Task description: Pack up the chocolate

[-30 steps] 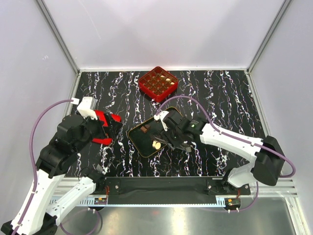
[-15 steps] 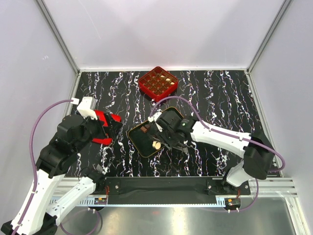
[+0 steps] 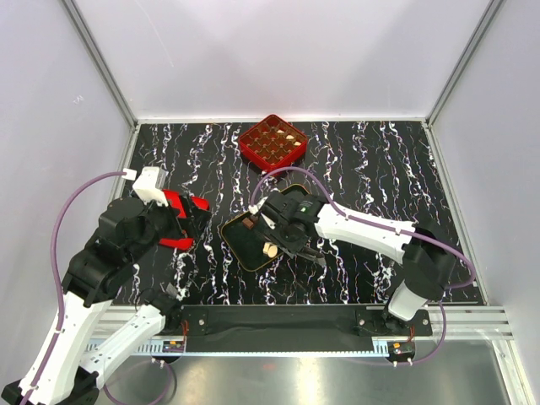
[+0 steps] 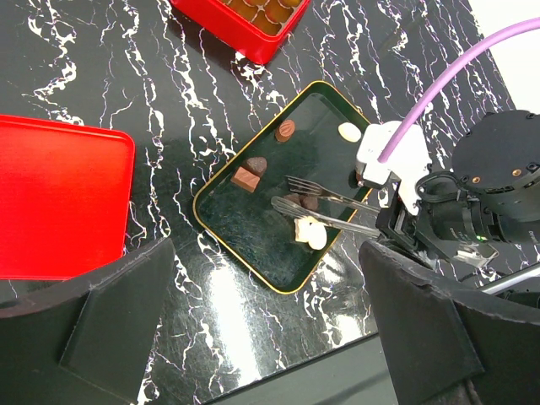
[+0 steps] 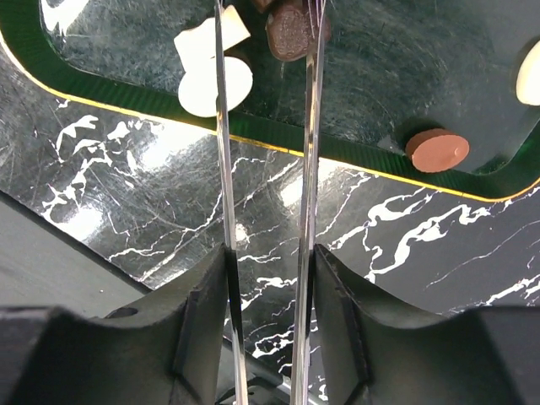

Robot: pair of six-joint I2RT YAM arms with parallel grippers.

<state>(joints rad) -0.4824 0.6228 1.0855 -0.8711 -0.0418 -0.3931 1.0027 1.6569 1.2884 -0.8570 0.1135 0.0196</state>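
pick phase by my read, nothing looks lifted yet.
table: glossy black marble-look slab, white veins.
red lid: flat, rounded corners, left of frame. left gripper hangs over it, jaws wide, empty.
tray, mid-frame: black mirror-finish rectangle, gold rim.
red gridded box, top centre: some cells look filled, can't count.
right gripper is clamped on a steel fork and table knife, tips reaching into the tray.
chocolate sits loose in the tray: brown disc by the rim, cream pieces, dark ridged piece between the fork and knife. Pinched or not, can't tell.
next: squeeze gently on the dark one (smooth, likely slippery), lift above the rim, carry to a free cell.
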